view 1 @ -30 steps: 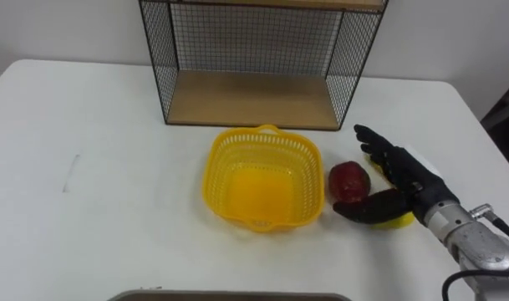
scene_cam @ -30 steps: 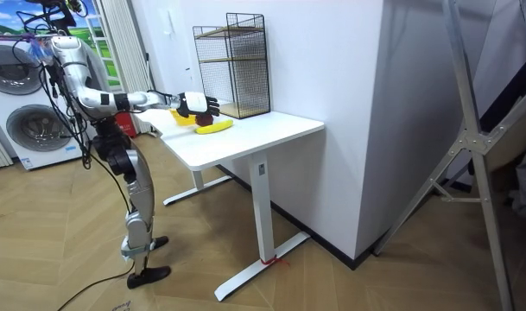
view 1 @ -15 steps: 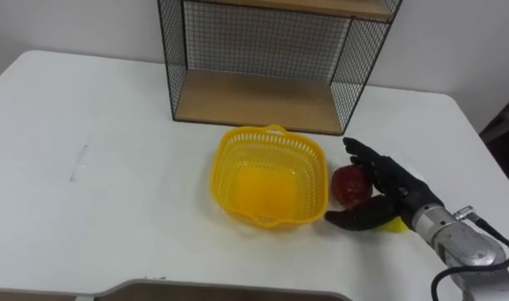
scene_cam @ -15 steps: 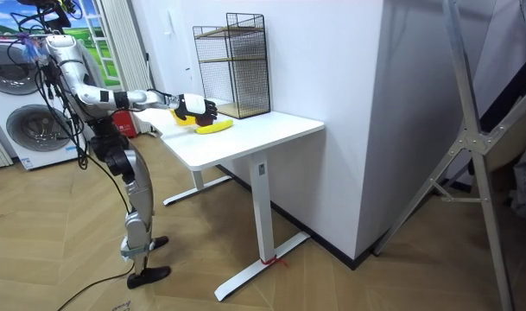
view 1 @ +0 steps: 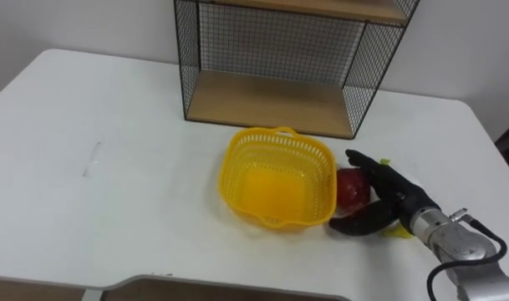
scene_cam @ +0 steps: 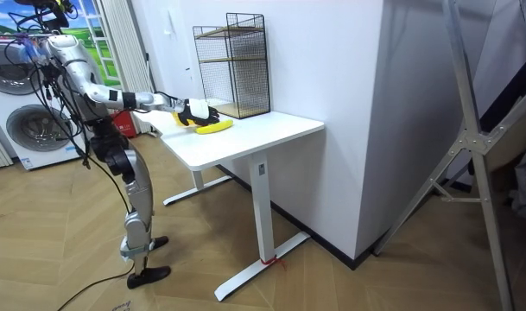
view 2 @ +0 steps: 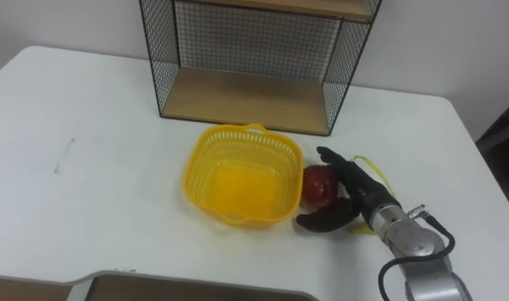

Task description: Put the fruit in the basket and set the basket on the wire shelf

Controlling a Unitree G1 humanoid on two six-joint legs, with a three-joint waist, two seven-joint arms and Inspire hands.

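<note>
White table: plain top that carries everything listed below; a faint grey mark lies on its left part.
Stance: the robot stands at the end of the table on the room view's left, with its right arm stretched out over the top.
Right hand: comes in from the lower right and lies low on the table just to the right of the basket. It is open, the dark fingers reaching straight along the far side of the red fruit and the thumb stretched along its near side. The fruit sits in the gap between them. Whether the fingers press on it cannot be told.
Red fruit: round and dark red, on the table top, just beside the basket's right wall and outside it.
Banana: yellow, flat on the table under and behind the right hand, largely hidden by it in the eye views. Also outside the basket.
Basket: yellow plastic lattice, squarish with rounded corners, upright near the middle of the table. Nothing lies in it.
Wire shelf: black mesh frame at the far edge of the table, behind the basket and apart from it. Its lower wooden board is bare.
</note>
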